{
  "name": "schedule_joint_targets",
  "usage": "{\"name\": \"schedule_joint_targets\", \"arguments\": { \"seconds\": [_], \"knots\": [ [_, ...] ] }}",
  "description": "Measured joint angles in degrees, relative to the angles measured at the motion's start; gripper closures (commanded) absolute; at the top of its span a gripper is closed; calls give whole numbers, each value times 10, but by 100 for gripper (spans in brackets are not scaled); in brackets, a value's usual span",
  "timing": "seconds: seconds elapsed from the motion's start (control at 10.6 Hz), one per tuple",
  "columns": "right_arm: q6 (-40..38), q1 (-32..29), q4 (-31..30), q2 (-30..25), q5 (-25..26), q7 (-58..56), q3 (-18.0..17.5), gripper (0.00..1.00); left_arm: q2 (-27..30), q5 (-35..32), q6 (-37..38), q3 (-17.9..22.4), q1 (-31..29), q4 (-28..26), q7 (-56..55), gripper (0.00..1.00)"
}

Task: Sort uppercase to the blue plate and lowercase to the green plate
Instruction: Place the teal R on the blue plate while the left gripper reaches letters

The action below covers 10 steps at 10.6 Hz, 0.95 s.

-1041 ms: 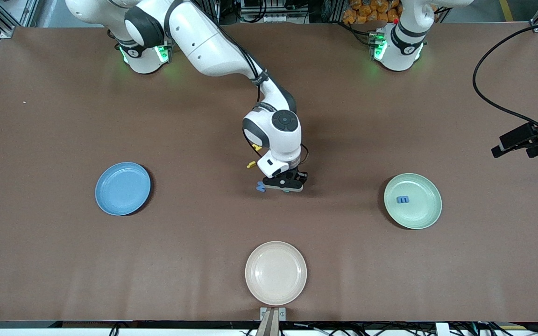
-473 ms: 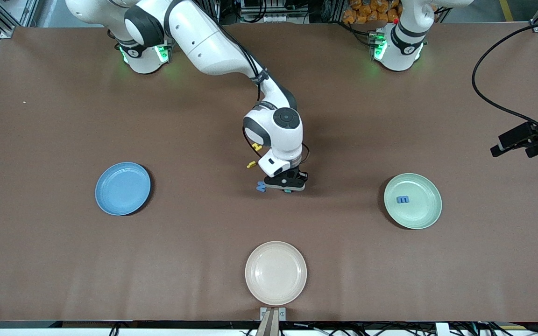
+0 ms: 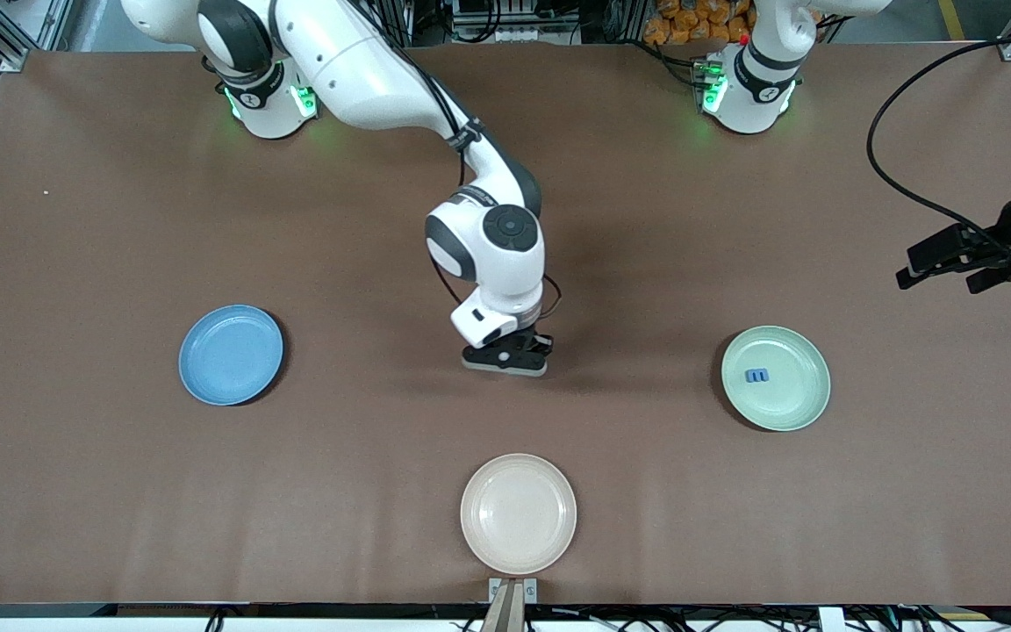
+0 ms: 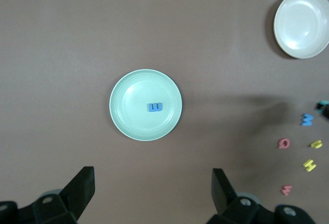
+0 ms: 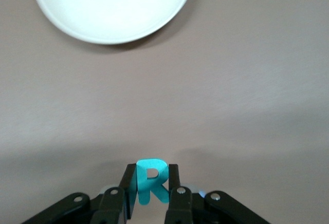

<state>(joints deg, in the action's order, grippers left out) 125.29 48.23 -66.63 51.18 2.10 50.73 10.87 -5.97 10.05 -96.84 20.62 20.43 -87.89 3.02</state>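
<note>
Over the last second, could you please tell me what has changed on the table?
The right claw, shut on the teal R, has lifted with it and shifted toward the blue plate, now hiding the loose letters. The left claw, open above the green plate, has drifted slightly. All three plates and the blue letter on the green one stayed put.

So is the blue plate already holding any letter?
No, the blue plate lies bare in the front view; the teal R is clamped in the right end effector.

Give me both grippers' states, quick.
Left gripper: open, empty, over the green plate.
Right gripper: shut on the teal R, over the table's middle.
</note>
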Motion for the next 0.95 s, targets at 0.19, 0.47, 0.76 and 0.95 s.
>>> {"name": "schedule_joint_targets", "arguments": {
  "seconds": [0.19, 0.47, 0.76, 0.95],
  "knots": [
    [-48, -33, -6, -26, 0, -54, -5, 100, -2, -4, 3, -11, 30, -2, -18, 0],
    [-78, -91, -36, -51, 0, -147, -8, 100, -28, -10, 1, -78, 60, -10, -109, 0],
    [-78, -183, -96, -82, 2, -260, -33, 100, -85, -13, -47, -90, 121, -10, -175, 0],
    [-78, -226, -144, -116, 5, -309, -38, 100, -124, -13, -102, -91, 156, -6, -189, 0]
  ]
}}
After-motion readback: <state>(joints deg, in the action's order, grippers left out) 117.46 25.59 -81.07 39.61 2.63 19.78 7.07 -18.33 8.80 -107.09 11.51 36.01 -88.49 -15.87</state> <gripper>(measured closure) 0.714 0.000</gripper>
